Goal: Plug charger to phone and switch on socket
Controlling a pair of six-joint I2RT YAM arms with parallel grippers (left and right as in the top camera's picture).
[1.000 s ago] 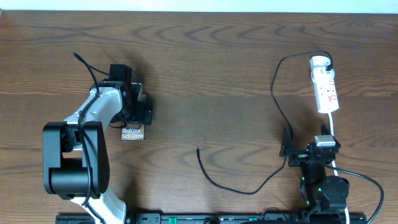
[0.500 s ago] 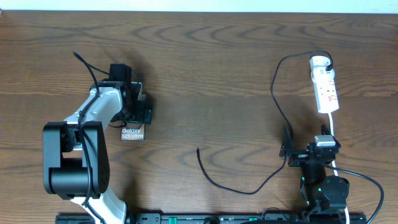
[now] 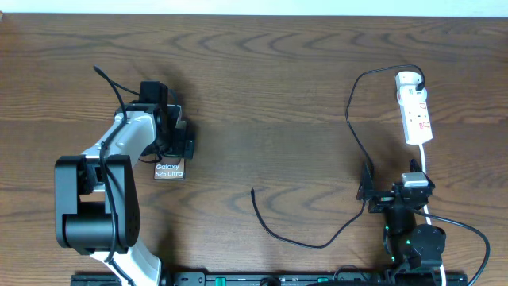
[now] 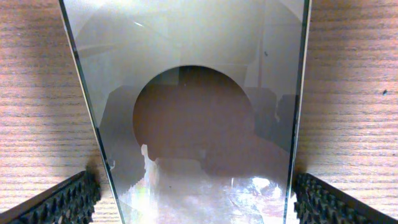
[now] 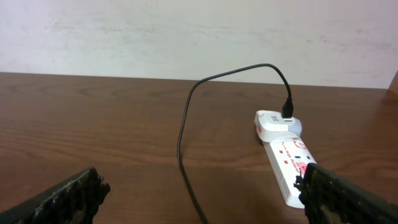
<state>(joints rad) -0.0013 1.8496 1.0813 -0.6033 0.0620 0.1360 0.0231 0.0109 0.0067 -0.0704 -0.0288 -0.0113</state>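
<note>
The phone [image 3: 169,169] lies flat at the left, its "Galaxy S25 Ultra" end sticking out from under my left gripper [image 3: 175,149]. In the left wrist view its glass [image 4: 199,93] fills the frame, and my left gripper [image 4: 196,199] has a pad just outside each long edge. The charger cable [image 3: 349,119] runs from the socket's far end in a loop to its free plug tip [image 3: 253,191], which lies on the table away from the phone. The socket [image 3: 417,117] lies at the far right. My right gripper [image 3: 369,191] is open and empty; its view shows the cable [image 5: 183,137] and the socket [image 5: 292,165].
The socket's white cord [image 3: 426,171] runs down past my right arm's base. The cable enters a white adapter [image 5: 277,124] at the socket's far end. A pale wall stands behind the wooden table [image 3: 278,95].
</note>
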